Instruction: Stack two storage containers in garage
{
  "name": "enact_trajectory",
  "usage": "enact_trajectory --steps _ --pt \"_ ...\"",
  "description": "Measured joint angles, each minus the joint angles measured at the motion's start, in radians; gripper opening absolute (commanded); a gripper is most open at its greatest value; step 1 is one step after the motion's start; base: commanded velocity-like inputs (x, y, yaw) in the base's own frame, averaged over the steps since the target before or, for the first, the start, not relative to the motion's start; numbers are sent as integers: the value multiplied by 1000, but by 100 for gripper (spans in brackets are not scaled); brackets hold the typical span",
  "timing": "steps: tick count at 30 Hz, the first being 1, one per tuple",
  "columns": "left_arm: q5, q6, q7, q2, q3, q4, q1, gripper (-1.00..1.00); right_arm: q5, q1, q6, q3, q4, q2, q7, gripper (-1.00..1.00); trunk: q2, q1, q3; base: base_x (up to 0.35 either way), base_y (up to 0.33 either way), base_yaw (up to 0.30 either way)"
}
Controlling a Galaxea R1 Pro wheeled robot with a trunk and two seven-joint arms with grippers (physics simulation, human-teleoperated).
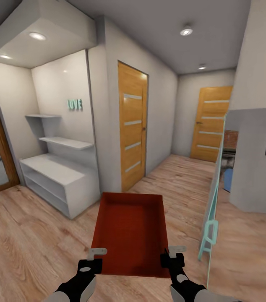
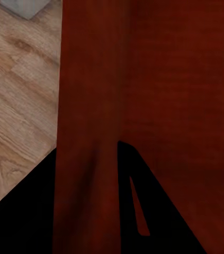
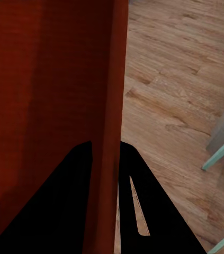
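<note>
Hallway with plank floor [image 1: 32,235], white shelves [image 1: 61,176] at left, two wood doors [image 1: 132,126] beyond. At lower centre we carry one container [image 1: 131,228], open top up, above the floor. We judge it stiff, light and smooth-walled, best pinched at opposite side walls. Left gripper [image 1: 92,261] and right gripper [image 1: 171,258] each clamp a wall between their fingers [image 3: 64,206].

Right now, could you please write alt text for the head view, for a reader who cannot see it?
Both grippers, left and right, hold an empty orange-red storage container by its side walls over a pale wood-plank floor. Ahead, a hallway holds two wooden doors, with white shelves at left.
</note>
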Motion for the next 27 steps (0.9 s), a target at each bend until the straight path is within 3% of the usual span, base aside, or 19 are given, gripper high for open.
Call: enact_trajectory --steps 27 --pt "1 1 0 0 1 2 0 -100 1 0 4 0 0 0 0 -100 0 0 0 321 139 -33"
